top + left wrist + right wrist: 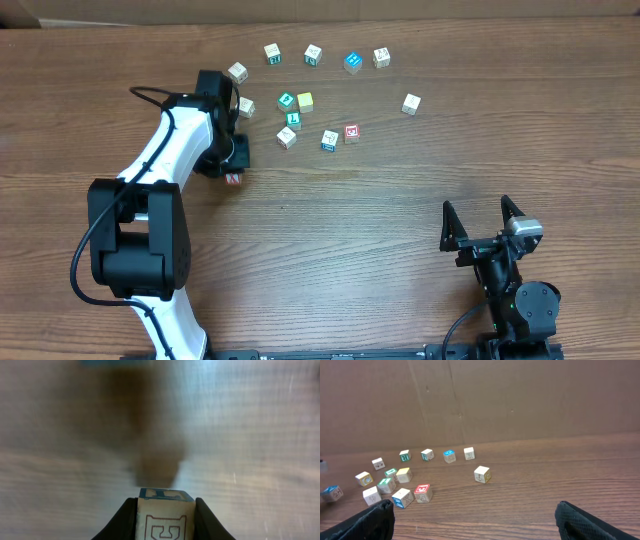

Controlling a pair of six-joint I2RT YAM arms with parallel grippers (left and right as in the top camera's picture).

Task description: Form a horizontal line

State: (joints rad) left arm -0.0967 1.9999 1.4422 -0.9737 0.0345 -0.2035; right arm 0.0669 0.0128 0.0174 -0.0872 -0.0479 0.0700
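Cube (165, 517) clamped between left jaws (lower half cut off), mostly hidden from overhead, right jaws spread wide

The letter cube (165, 520) is pale wood with a red outlined letter (top face blue); the table (400, 230) is brown.

I am stretching my left arm (168, 150) forward from its base, bending it at the elbow and pointing the wrist downward. My left gripper (165, 510) is pinching a small wooden cube (165, 527) between its two dark fingers (124, 519). My right arm (518, 295) is sitting folded close to its base, and my right gripper (476, 218) is holding its jaws spread wide with nothing between them.
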